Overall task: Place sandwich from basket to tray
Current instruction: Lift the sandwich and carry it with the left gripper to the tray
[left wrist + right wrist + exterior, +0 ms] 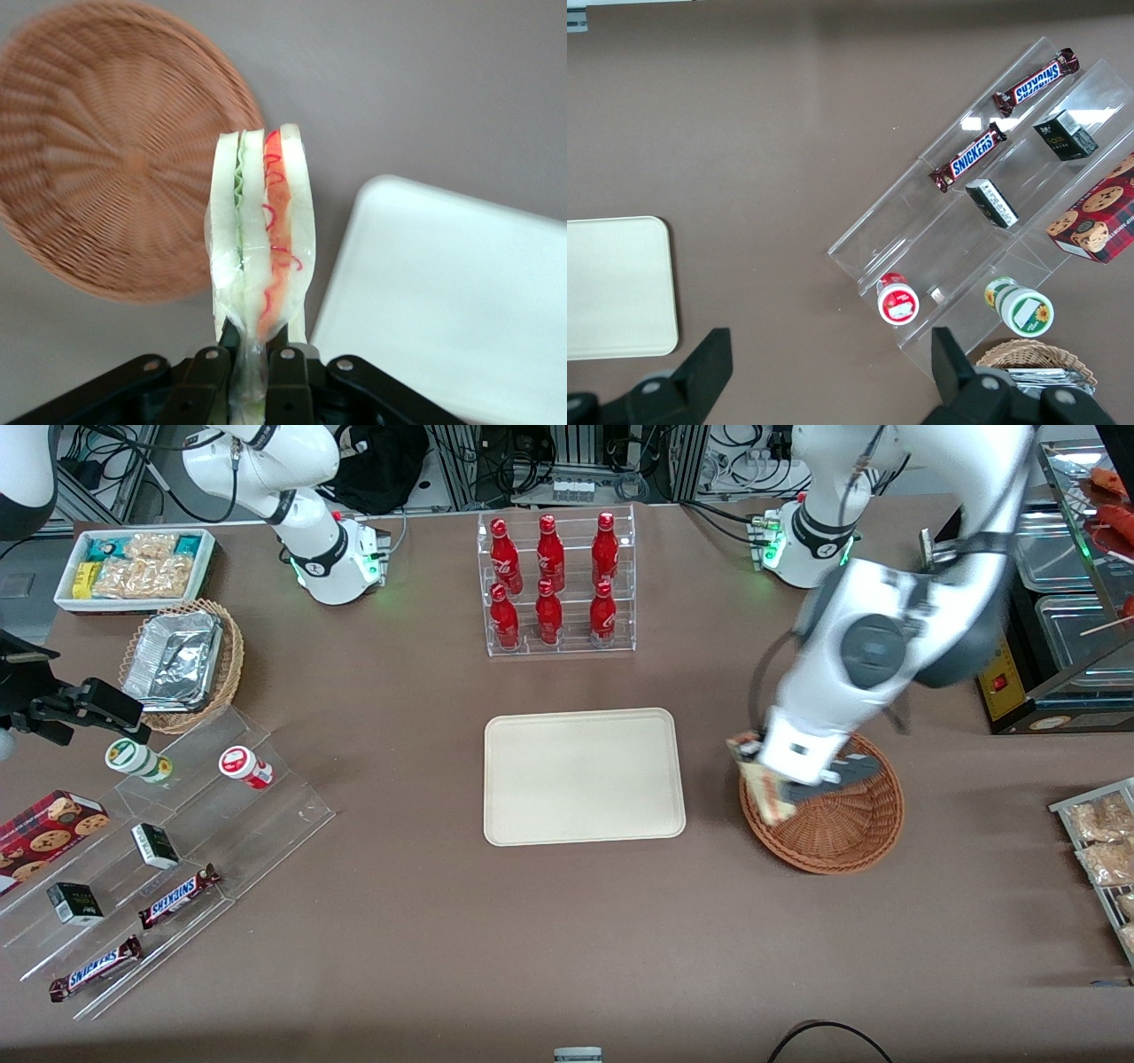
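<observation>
The left arm's hand [252, 363] is pinching the sandwich [261, 239] by its lower end, the two fingers [288, 372] pressing flat against the bread faces so that the wedge is standing out from the hand along its long axis. In the wrist view the filling edge is facing the camera, with green layers on one side and red and pink on the other, and a clear wrapper appears to be bunching between the fingers.

In the front view the hand [780, 779] is hanging over the rim of the basket [850, 824], at the edge nearest the tray, and the sandwich [764, 790] is showing just at that rim, lifted off the weave rather than lying in it. The basket looks to be holding nothing else.

The tray [585, 775] is lying bare on the brown surface [567, 939], beside the basket toward the parked arm's end, with a strip of surface between them. In the wrist view the tray [452, 301] is sitting close alongside the sandwich, with the basket [115, 159] on the wedge's opposite flank.

The coming move appears to turn on that sideways offset: the tray is lying level with the basket, so the carry is likely a short sideways sweep away from the wicker rim and then a lowering onto the tray.
</observation>
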`<state>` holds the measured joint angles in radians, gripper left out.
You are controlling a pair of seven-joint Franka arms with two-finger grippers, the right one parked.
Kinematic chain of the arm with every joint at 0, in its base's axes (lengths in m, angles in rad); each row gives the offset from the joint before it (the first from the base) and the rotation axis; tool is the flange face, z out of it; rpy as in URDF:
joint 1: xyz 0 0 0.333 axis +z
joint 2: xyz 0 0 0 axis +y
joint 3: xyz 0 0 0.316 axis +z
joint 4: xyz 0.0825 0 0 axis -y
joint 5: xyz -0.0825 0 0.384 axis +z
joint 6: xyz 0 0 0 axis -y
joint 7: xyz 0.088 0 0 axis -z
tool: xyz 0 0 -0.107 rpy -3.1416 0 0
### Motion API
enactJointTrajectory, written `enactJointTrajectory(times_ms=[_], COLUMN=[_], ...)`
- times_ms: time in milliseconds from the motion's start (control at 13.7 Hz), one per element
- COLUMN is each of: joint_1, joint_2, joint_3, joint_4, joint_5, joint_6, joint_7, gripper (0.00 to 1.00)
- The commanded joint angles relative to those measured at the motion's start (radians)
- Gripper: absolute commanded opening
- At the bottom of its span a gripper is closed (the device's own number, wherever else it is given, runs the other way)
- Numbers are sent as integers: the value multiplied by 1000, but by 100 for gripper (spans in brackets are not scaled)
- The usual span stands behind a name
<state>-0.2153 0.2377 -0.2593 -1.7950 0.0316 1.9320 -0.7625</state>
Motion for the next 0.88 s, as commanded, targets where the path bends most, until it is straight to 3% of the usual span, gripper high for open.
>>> enactJointTrajectory(times_ms=[0, 510, 656, 802], joint_1=[-103, -318, -358, -368], joint_2=[54, 215, 251, 281], joint_3=[11, 14, 14, 15], joint_4=[32, 35, 37, 34], joint_5=[1, 21, 91, 116], joint_6=[28, 263, 274, 338], joint_7=[-56, -115, -121, -130], gripper=[9, 10, 10, 11])
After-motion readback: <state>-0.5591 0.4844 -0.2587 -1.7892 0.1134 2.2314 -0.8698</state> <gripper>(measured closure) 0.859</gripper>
